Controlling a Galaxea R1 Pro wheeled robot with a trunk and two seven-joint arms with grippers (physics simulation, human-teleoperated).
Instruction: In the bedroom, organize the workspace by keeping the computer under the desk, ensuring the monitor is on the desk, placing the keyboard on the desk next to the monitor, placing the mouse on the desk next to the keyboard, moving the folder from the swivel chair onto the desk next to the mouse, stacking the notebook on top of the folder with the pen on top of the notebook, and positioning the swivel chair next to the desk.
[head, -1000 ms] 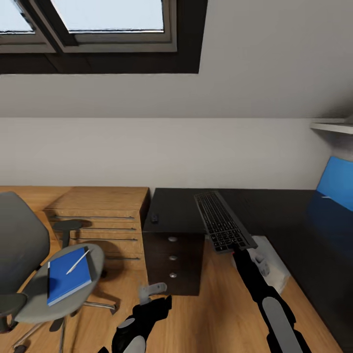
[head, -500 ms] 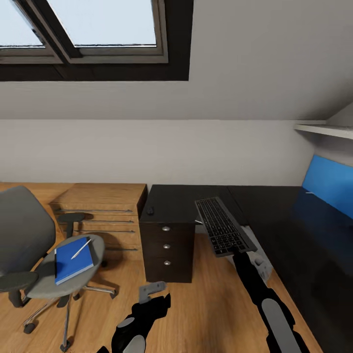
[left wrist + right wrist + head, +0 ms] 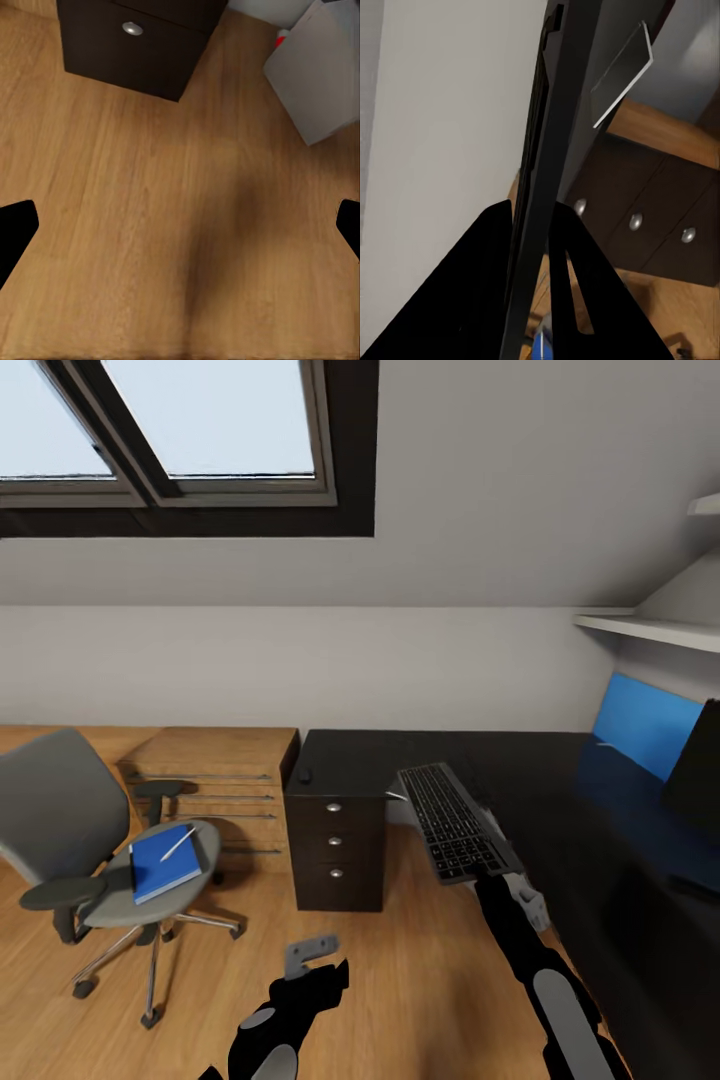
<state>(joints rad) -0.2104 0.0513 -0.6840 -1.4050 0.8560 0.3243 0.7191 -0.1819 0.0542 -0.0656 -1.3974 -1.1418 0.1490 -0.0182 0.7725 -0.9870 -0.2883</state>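
The right gripper (image 3: 492, 877) clamps the keyboard (image 3: 455, 822) by its near end, above the desk (image 3: 560, 800) edge. The left gripper (image 3: 310, 952) hangs spread wide over the floor (image 3: 180, 225).

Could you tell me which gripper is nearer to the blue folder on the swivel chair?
Left. The left gripper hangs open over the floor, not far from the swivel chair holding the folder. The right gripper is farther off, past the drawer unit, shut on the keyboard.
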